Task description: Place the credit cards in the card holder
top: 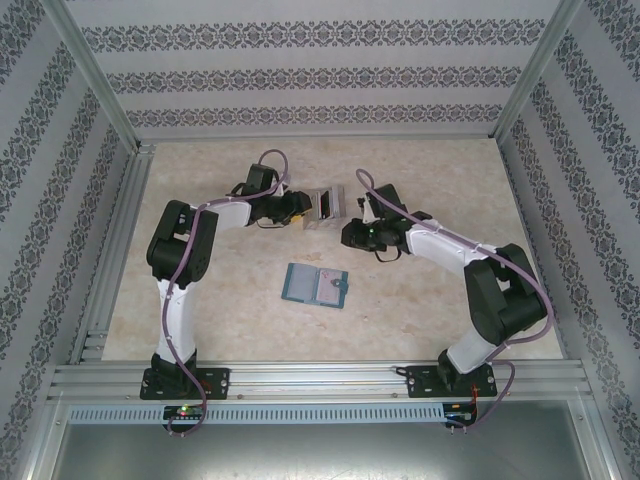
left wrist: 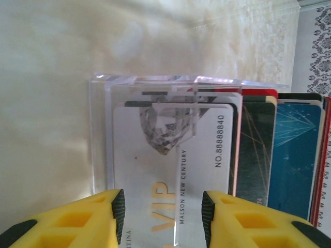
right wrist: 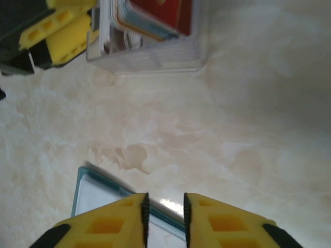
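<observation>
Top view: the teal card holder (top: 314, 285) lies open and flat on the marbled beige bench (top: 230, 310), well apart from the clear plastic stand (top: 325, 208). Left wrist: glossy credit cards (left wrist: 256, 150) stand upright in the slots, pale VIP one in front, with the left tool (left wrist: 163, 212) about half open. Right wrist: the right tool (right wrist: 165, 217) is beyond the holder's edge with a narrow gap, gripping nothing.

My left arm (top: 180, 290) rose from its base at 7 o'clock toward 12, and the forearm bent off to 3 o'clock. My left gripper (left wrist: 163, 212) was level at the wrist, jaws about half open. My right arm (top: 490, 290) went up from 5 o'clock, elbow out at 3, forearm reaching to 9. My right gripper (right wrist: 164, 217) pitched down, yellow fingers (right wrist: 111, 225) nearly together with a narrow gap.
</observation>
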Controlling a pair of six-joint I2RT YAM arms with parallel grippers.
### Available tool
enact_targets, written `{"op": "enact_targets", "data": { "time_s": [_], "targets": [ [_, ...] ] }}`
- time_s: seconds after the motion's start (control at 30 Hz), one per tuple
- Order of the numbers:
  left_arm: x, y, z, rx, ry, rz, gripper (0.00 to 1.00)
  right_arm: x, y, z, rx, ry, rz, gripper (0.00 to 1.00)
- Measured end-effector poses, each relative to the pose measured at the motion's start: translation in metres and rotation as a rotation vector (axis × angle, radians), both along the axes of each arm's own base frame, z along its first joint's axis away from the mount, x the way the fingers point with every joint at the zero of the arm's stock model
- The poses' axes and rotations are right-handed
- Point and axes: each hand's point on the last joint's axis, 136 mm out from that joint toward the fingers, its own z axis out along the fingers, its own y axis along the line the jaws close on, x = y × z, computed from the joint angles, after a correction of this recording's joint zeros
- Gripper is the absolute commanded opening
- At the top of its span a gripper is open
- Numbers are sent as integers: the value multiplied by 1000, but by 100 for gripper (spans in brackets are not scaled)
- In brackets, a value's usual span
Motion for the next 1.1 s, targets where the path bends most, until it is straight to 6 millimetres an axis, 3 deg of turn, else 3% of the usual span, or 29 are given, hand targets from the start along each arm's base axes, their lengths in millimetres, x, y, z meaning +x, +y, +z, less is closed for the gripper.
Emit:
{"op": "enact_targets", "data": {
  "time_s": [0.13, 0.33, 0.47, 0.6, 0.9, 1.1],
  "targets": [
    [-2, 0, 3, 1, 2, -2, 47, 21, -9, 19, 5, -41, -39, 47],
    [-8, 5, 25, 24, -37, -9, 49, 63, 1, 45, 22, -108, -43, 50],
    [-9, 5, 36, 24, -62, -13, 49, 80, 10, 38, 4, -94, -29, 51],
    [-13, 6, 32, 28, -49, -16, 49, 93, 16, 29, -36, -68, -12, 51],
    [-16, 5, 28, 21, -30, -28, 49, 116, 29, 26, -100, -71, 19, 52],
    [-18, 4, 18, 17, -3, -35, 49, 122, 31, 17, -129, -45, 25, 52]
  ]
}}
